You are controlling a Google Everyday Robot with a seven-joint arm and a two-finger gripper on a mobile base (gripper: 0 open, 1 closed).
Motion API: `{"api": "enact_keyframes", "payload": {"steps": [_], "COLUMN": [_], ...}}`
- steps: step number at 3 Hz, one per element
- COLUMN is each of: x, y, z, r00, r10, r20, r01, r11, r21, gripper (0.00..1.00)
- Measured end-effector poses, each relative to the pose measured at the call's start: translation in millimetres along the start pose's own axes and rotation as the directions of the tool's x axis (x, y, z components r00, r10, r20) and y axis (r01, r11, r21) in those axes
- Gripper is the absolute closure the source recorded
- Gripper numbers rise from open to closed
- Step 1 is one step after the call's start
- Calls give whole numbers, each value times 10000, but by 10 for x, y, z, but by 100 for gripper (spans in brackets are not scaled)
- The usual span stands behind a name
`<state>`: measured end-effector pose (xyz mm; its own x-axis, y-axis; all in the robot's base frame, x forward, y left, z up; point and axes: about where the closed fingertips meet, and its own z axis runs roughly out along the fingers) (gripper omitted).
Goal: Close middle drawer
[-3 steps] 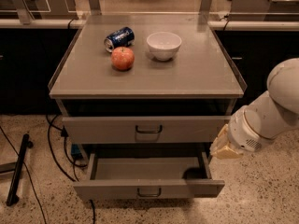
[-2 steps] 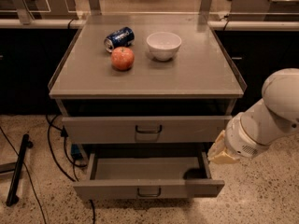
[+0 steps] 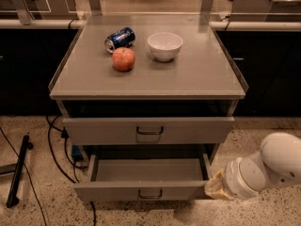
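The middle drawer (image 3: 141, 190) is a wide grey drawer with a low, flat front and a small dark loop handle. It stands pulled out below the grey drawer with the taller front (image 3: 148, 130), and its inside looks empty. My gripper (image 3: 212, 186) is at the end of the white arm (image 3: 263, 171) at the lower right. It sits right at the right front corner of the pulled-out drawer and its tan fingers are in plain view beside the wrist.
On the cabinet top (image 3: 202, 74) lie a blue can (image 3: 120, 38) on its side, a red apple (image 3: 123, 59) and a white bowl (image 3: 165, 46). Black cables (image 3: 56, 149) and a dark bar (image 3: 18, 171) lie on the floor at the left.
My arm has dropped from beside the taller drawer front to the right front corner of the pulled-out drawer. The drawer stands about as far out as before.
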<state>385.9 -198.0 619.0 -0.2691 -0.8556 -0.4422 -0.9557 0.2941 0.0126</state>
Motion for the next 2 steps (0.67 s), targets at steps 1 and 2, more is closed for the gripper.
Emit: {"api": "enact_keyframes", "payload": {"steps": [1,2], "x": [362,363], "y": [142,142], "z": [720,722], "r00": [9952,9953], "r10": [528,527], "r20": [818,817], "r01": [-469,-468], "r11": [9963,9963], "r21": [-723,-723], "gripper": [100,100]}}
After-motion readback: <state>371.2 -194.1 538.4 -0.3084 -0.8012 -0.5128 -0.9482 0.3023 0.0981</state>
